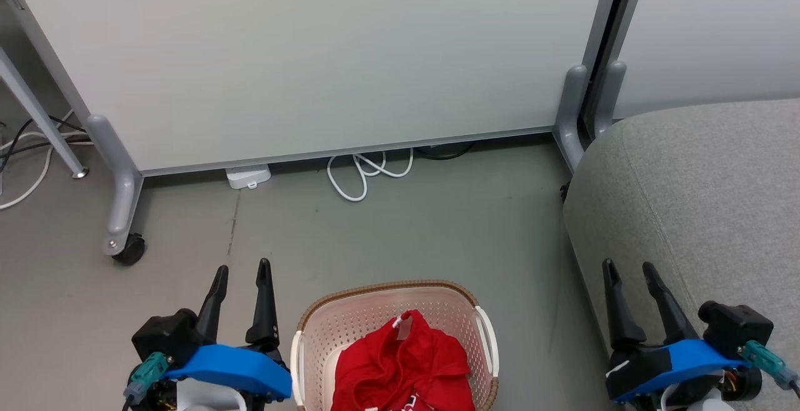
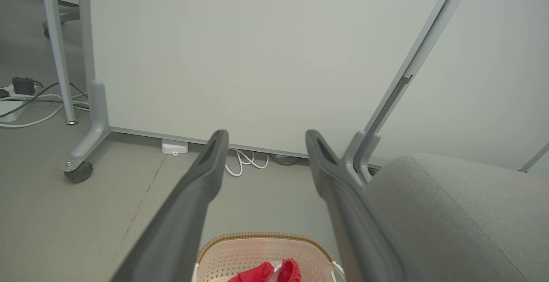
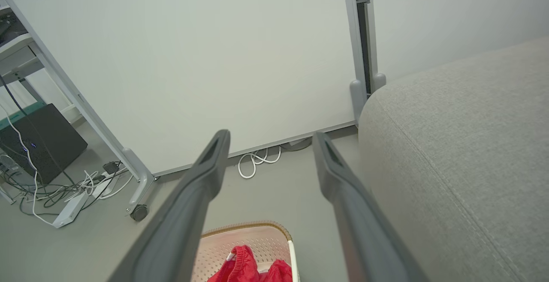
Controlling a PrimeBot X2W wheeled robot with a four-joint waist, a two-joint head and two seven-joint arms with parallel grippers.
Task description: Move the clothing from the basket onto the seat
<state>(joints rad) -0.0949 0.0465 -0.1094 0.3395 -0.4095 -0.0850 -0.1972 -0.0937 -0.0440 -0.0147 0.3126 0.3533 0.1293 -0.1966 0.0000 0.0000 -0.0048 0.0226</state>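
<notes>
The red clothing lies bunched in the cream basket, which stands on the floor at the bottom middle of the head view. The grey seat fills the right side. My left gripper hangs open to the left of the basket, nothing between its fingers. My right gripper is open at the seat's front edge, right of the basket. In the left wrist view the basket and clothing sit low between the fingers, seat to the right. The right wrist view shows basket, clothing and seat.
A white partition panel on castor feet stands behind the basket. A white cable loop and a small white box lie at its base. More cables and a dark box sit far left.
</notes>
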